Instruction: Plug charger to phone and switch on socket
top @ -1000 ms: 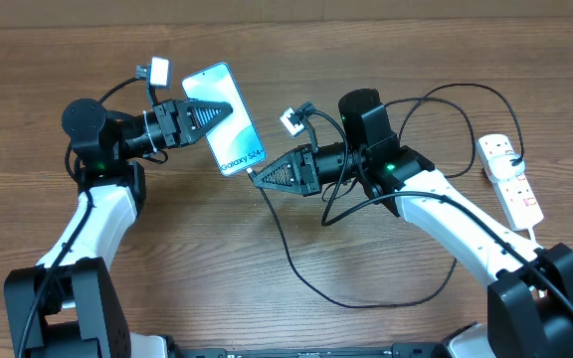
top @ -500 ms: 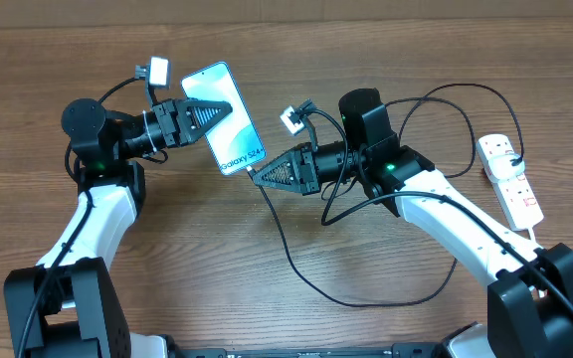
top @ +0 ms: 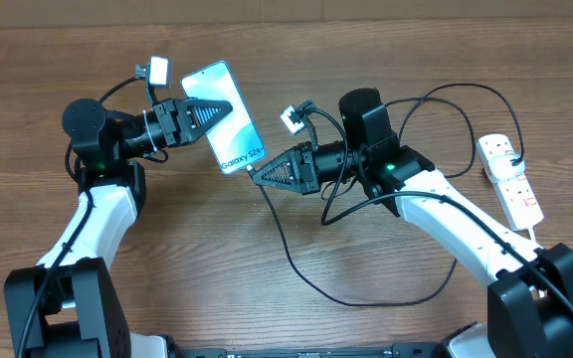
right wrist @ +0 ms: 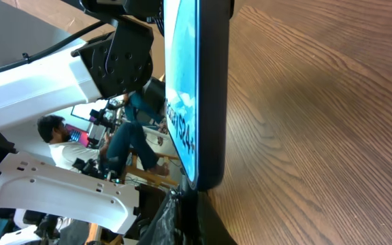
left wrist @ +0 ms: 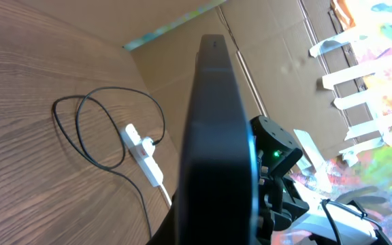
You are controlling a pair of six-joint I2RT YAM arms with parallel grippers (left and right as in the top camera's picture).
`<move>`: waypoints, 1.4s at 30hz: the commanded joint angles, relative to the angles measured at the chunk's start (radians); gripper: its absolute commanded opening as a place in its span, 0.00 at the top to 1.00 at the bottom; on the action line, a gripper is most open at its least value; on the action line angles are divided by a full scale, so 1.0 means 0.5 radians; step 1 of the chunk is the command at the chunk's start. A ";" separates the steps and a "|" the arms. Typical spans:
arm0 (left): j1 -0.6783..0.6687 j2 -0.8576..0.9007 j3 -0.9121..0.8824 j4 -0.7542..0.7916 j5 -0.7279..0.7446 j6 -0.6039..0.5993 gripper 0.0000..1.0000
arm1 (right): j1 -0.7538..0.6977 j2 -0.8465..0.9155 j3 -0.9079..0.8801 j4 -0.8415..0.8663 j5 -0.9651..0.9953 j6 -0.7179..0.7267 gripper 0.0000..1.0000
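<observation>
The phone (top: 229,121), with a light blue screen and "Galaxy S24" text, is held off the table by my left gripper (top: 207,113), shut on its upper half. In the left wrist view its black edge (left wrist: 216,136) fills the middle. My right gripper (top: 259,175) is shut on the charger's plug tip, which touches the phone's lower end (right wrist: 206,178). The black charger cable (top: 306,280) loops across the table. The white socket strip (top: 510,177) with red switches lies far right, also seen in the left wrist view (left wrist: 141,151).
A white cord runs from the strip towards the right edge. Black cable loops (top: 466,99) lie behind my right arm. Cardboard walls (left wrist: 264,54) stand beyond the table. A person sits in the background of the right wrist view (right wrist: 56,129).
</observation>
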 commanded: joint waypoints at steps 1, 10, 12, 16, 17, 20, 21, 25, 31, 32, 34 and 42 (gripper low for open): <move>-0.041 -0.012 0.028 0.016 -0.029 -0.028 0.96 | 0.005 -0.060 0.032 0.021 0.023 0.011 0.96; -0.028 -0.012 0.028 0.016 -0.014 0.029 0.96 | 0.005 -0.060 0.032 -0.006 0.021 0.011 0.96; -0.001 -0.012 0.028 0.015 -0.014 0.051 0.96 | 0.005 -0.060 0.032 -0.050 0.021 0.009 0.96; 0.043 -0.012 0.028 0.014 -0.011 0.054 0.96 | 0.005 -0.060 0.032 -0.084 0.021 -0.014 0.96; 0.044 -0.012 0.028 0.014 -0.008 0.054 0.96 | 0.005 -0.060 0.032 -0.077 0.021 -0.015 0.96; 0.043 -0.012 0.028 0.014 0.011 0.055 0.96 | 0.005 -0.060 0.032 -0.045 0.021 -0.014 0.96; 0.042 -0.012 0.028 0.014 0.015 0.055 0.96 | 0.005 -0.060 0.032 -0.032 0.020 -0.012 0.96; 0.040 -0.012 0.028 0.008 0.021 0.054 0.96 | 0.005 -0.060 0.032 0.005 0.019 -0.005 0.96; 0.040 -0.012 0.028 0.008 0.024 0.053 0.96 | 0.005 -0.060 0.032 0.022 0.016 -0.005 0.96; 0.040 -0.012 0.028 0.008 0.024 0.051 0.96 | 0.005 -0.060 0.032 0.022 0.020 -0.005 0.96; 0.040 -0.012 0.028 0.008 0.024 0.039 0.96 | 0.005 -0.060 0.032 0.024 0.023 -0.005 0.96; 0.014 -0.012 0.028 0.008 0.024 0.024 0.96 | 0.005 -0.060 0.032 0.060 0.022 -0.004 0.96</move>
